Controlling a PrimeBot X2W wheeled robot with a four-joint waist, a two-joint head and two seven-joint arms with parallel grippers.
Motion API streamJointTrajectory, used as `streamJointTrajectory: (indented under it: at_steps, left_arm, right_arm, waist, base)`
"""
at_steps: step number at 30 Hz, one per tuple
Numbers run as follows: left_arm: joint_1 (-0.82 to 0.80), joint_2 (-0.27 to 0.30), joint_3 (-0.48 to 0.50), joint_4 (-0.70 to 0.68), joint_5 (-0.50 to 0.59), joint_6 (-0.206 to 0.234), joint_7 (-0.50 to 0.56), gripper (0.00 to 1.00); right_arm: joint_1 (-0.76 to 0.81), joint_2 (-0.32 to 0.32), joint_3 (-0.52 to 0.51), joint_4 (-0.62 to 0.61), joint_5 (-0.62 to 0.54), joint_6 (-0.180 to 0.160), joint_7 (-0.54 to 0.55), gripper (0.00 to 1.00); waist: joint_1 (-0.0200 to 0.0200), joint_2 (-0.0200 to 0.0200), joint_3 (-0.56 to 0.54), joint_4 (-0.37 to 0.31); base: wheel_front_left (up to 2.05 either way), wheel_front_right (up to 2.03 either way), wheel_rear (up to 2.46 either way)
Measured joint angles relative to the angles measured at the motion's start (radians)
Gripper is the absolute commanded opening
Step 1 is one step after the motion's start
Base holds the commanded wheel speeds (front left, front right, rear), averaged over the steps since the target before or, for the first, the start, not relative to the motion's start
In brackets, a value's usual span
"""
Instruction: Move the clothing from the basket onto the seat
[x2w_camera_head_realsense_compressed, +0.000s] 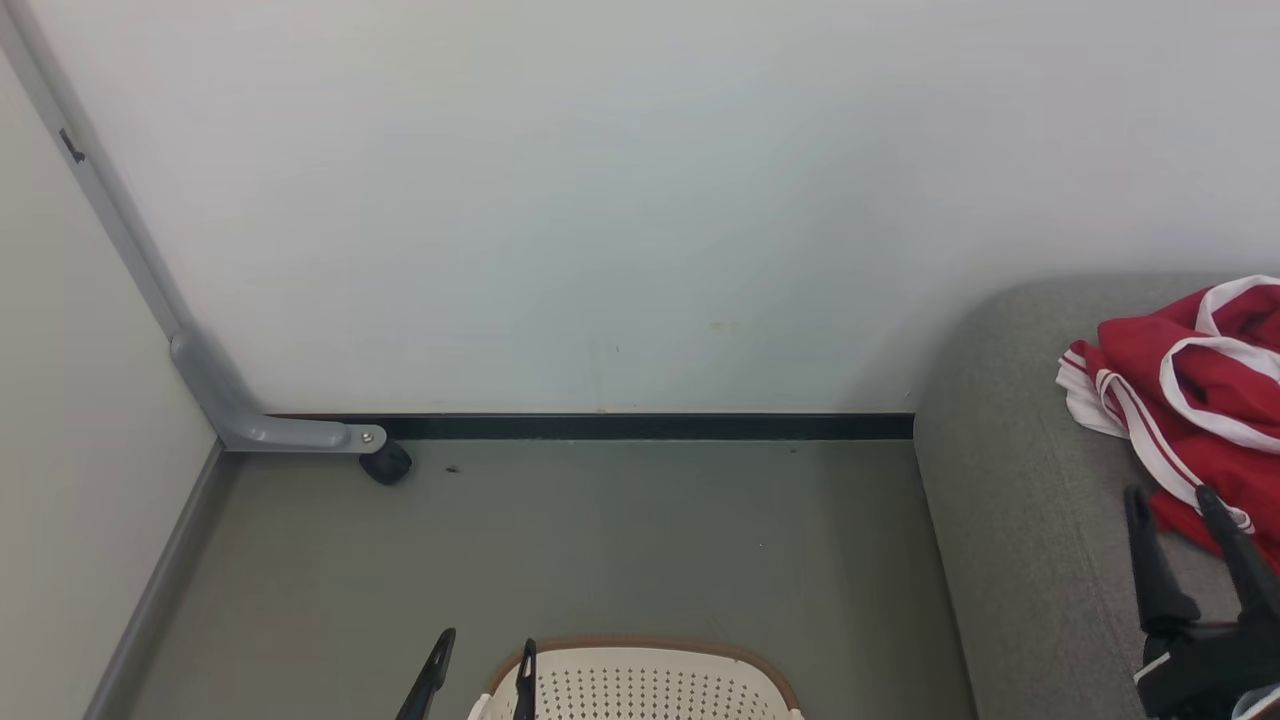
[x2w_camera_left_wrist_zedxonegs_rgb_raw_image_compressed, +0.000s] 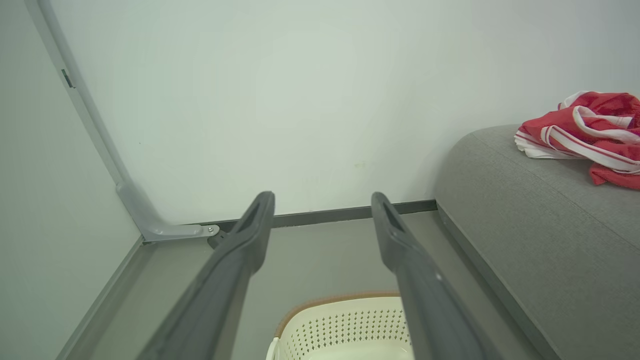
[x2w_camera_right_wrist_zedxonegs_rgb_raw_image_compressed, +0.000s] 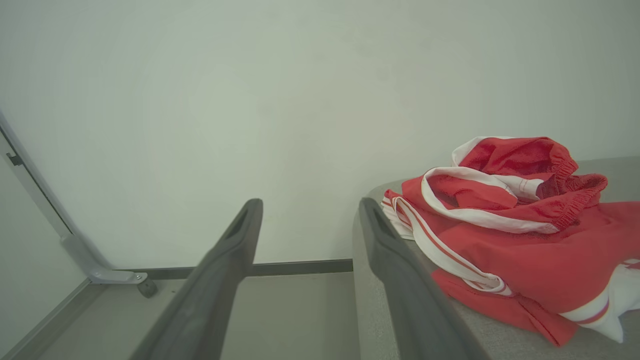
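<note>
The red clothing with white bands lies crumpled on the grey-green seat at the right; the same clothing shows in both wrist views. My right gripper hovers open over the seat's front, just left of the clothing's edge, holding nothing. The cream basket with its brown rim sits on the floor at the bottom centre; what lies inside it is out of view. Over the basket's left rim stands my left gripper, open and empty.
A pale wall rises behind with a dark skirting strip. A grey metal bracket with a black caster sits in the left corner. Grey floor stretches between the wall, the basket and the seat.
</note>
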Motion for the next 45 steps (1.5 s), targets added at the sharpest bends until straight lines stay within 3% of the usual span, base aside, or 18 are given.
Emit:
streamJointTrajectory:
  at_steps: [5,25,45]
  left_arm:
    - [0.048,0.001,0.039,-0.008,0.006,0.000,0.000,1.00]
    - [0.099,0.001,0.081,0.001,0.006,0.000,0.009,1.00]
    - [0.099,0.001,0.083,0.034,0.005,0.000,0.015,1.00]
  right_arm:
    - [0.079,0.032,0.015,-0.062,-0.023,-0.020,0.000,1.00]
    - [0.261,0.041,0.017,-0.217,-0.096,-0.089,0.000,1.00]
    - [0.284,0.041,-0.005,-0.275,-0.112,-0.108,0.000,1.00]
  waist:
    - [0.0000,0.0000,-0.030,-0.002]
    - [0.0002,0.0001,-0.073,-0.009]
    - [0.0001,0.0001,-0.081,-0.005]
  base:
    - [0.00,0.00,0.00]
    - [0.00,0.00,0.00]
    - [0.00,0.00,0.00]
